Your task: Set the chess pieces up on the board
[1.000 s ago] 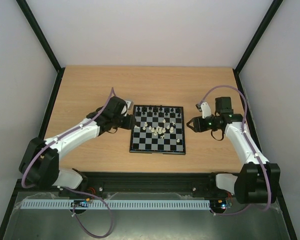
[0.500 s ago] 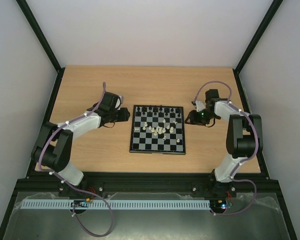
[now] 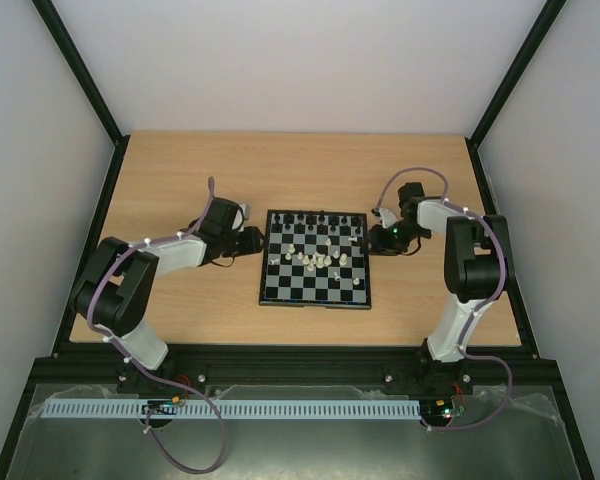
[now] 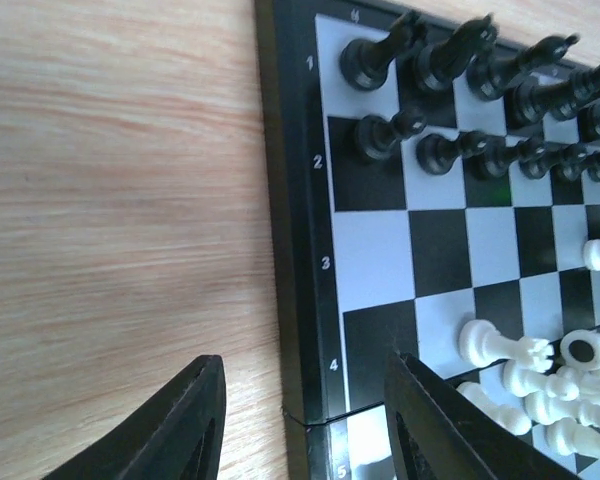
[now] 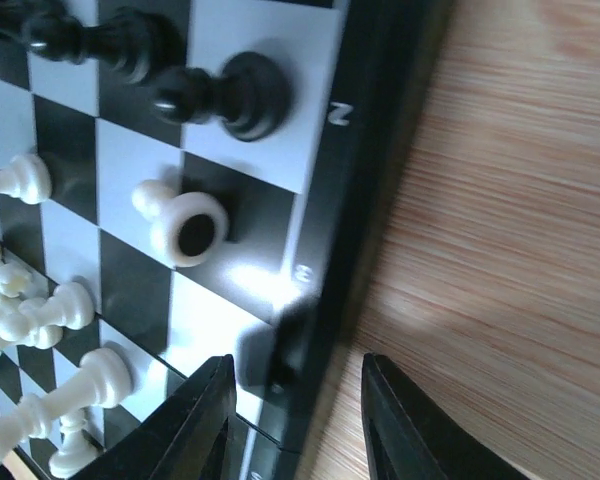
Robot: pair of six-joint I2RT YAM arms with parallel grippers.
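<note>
The board point(image 3: 280, 286) lies flat at the table's middle. Black chess pieces point(image 3: 315, 218) stand in two rows along its far side. Cream-white chess pieces point(image 3: 318, 260) lie and stand bunched in the middle. My left gripper point(image 3: 252, 240) is low at the board's left edge. In the left wrist view its jaws point(image 4: 305, 425) stand open astride the board's black border point(image 4: 298, 260), gripping nothing. My right gripper point(image 3: 379, 240) is at the right edge. Its jaws point(image 5: 295, 425) also stand open astride the border point(image 5: 325, 230). A white piece point(image 5: 185, 228) lies tipped beside a black one point(image 5: 225, 95).
Bare wooden table point(image 3: 180, 180) surrounds the board on all sides. Black frame posts point(image 3: 495, 110) and pale walls close in the left, right and far sides. A black rail point(image 3: 300, 355) runs along the near edge by the arm bases.
Both arms have moved their elbows forward and now hold them raised above the table. The grippers stay at the board's two side edges. The right jaws have narrowed. The board has not shifted.
</note>
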